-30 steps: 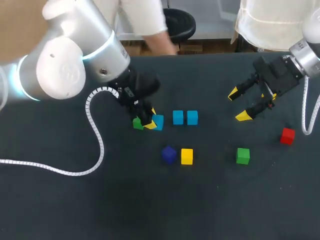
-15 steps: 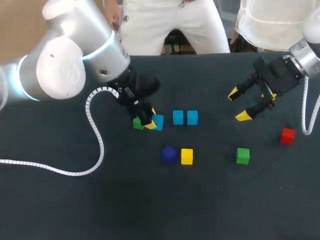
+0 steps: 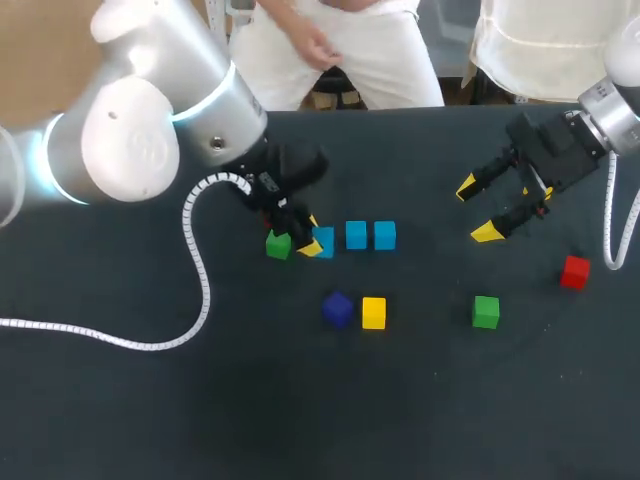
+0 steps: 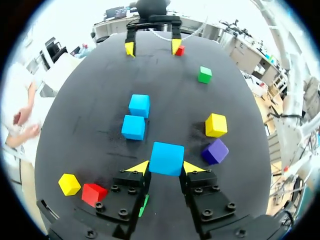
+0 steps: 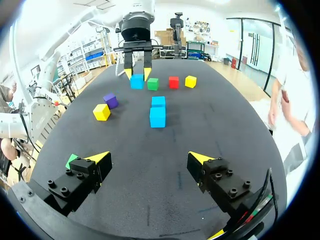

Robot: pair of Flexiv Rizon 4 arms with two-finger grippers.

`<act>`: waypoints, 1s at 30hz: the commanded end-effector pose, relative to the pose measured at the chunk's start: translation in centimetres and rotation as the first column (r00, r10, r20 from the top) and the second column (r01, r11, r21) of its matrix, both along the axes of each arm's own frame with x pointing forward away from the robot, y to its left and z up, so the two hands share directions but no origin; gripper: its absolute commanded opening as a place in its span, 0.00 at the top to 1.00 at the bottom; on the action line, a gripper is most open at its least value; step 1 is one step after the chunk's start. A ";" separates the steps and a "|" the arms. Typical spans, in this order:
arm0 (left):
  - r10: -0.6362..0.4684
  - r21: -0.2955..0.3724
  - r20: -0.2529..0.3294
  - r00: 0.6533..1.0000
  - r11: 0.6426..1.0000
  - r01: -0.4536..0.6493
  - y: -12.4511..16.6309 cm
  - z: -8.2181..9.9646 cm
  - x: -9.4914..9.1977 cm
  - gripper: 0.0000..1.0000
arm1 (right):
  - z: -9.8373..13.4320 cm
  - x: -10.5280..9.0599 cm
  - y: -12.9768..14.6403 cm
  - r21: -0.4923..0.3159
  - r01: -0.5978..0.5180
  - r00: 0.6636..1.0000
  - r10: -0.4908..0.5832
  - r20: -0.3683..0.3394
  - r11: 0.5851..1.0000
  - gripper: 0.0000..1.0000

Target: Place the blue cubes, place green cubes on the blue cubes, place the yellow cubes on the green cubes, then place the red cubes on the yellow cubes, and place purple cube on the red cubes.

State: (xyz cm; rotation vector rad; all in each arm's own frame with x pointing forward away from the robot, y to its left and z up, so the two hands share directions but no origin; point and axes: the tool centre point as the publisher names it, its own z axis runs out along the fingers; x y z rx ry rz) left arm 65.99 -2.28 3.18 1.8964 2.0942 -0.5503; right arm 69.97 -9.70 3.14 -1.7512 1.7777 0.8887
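Blue cube (image 4: 166, 158) sits clamped between the yellow tips of my left gripper (image 4: 166, 167), one finger pressed to each side of it, low over the dark table (image 3: 150, 420).

From the head camera, a green cube (image 3: 279, 245) lies just beside the gripper, at nine o'clock from the held cube. At three o'clock from it, a second blue cube (image 3: 356, 235) and a third blue cube (image 3: 385, 235) stand close side by side.

At about five o'clock from the held cube, a purple cube (image 3: 337, 309) and a yellow cube (image 3: 373, 313) rest next to each other. Well apart from them, at three o'clock, is a second green cube (image 3: 486, 311). A red cube (image 3: 574, 272) lies at two o'clock from that one.

My right gripper (image 3: 477, 210) hangs at twelve o'clock from the second green cube. Its fingers are spread wide with nothing between them.

My left wrist camera also shows a second yellow cube (image 4: 69, 184) and a second red cube (image 4: 93, 193), close together on the table just beside one of my left fingers.
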 end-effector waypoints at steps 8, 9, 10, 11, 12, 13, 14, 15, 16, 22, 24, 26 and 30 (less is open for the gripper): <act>0.074 0.009 0.008 0.997 0.997 -0.074 -0.1 -0.9 0.3 1.00 | 0.0 0.0 0.0 0.001 0.000 1.000 0.000 0.001 1.000 0.00; 0.080 0.016 0.008 0.997 0.997 -0.080 -0.1 -1.0 0.3 1.00 | 0.0 0.0 0.0 0.001 0.000 1.000 0.000 0.001 1.000 0.00; 0.090 0.025 0.014 0.996 0.996 -0.091 0.0 -1.2 0.3 1.00 | 0.0 0.0 0.0 0.001 0.000 1.000 0.000 0.001 1.000 0.00; 0.101 0.036 0.018 0.995 0.994 -0.101 0.2 -1.4 0.4 1.00 | 0.0 0.0 0.0 0.001 0.000 1.000 0.000 0.001 1.000 0.00; 0.115 0.038 0.019 0.993 0.993 -0.115 0.5 -1.6 0.5 1.00 | 0.0 0.0 0.0 0.001 0.000 1.000 0.000 0.001 1.000 0.00; 0.126 0.027 0.023 0.992 0.992 -0.127 0.7 -1.7 0.6 1.00 | 0.0 0.0 0.0 0.001 0.000 1.000 0.000 0.001 1.000 0.00; 0.136 0.026 0.026 0.990 0.990 -0.137 0.9 -1.8 0.7 1.00 | 0.0 0.0 0.0 0.001 0.000 1.000 0.000 0.001 1.000 0.00; 0.141 0.032 0.027 0.990 0.989 -0.142 0.9 -1.9 0.8 1.00 | 0.0 0.0 0.0 0.001 0.000 1.000 0.000 0.001 1.000 0.00; 0.144 0.031 0.027 0.989 0.989 -0.145 0.9 -2.0 1.0 1.00 | 0.0 0.0 0.0 0.001 0.000 1.000 0.000 0.001 1.000 0.00; 0.145 0.016 0.028 0.989 0.989 -0.145 0.4 -2.7 2.2 1.00 | 0.0 0.0 0.0 0.001 0.000 1.000 0.000 0.001 1.000 0.00; 0.142 0.015 0.029 0.989 0.990 -0.142 0.2 -2.9 2.5 1.00 | 0.0 0.0 0.0 0.001 0.000 1.000 0.000 0.001 1.000 0.00; 0.140 0.008 0.030 0.990 0.990 -0.140 0.1 -3.1 2.6 1.00 | 0.0 0.0 0.0 0.001 0.000 1.000 0.000 0.001 1.000 0.00; 0.136 0.007 0.030 0.990 0.991 -0.136 -0.2 -3.3 3.4 1.00 | 0.0 0.0 0.0 0.001 0.000 1.000 0.000 0.001 1.000 0.00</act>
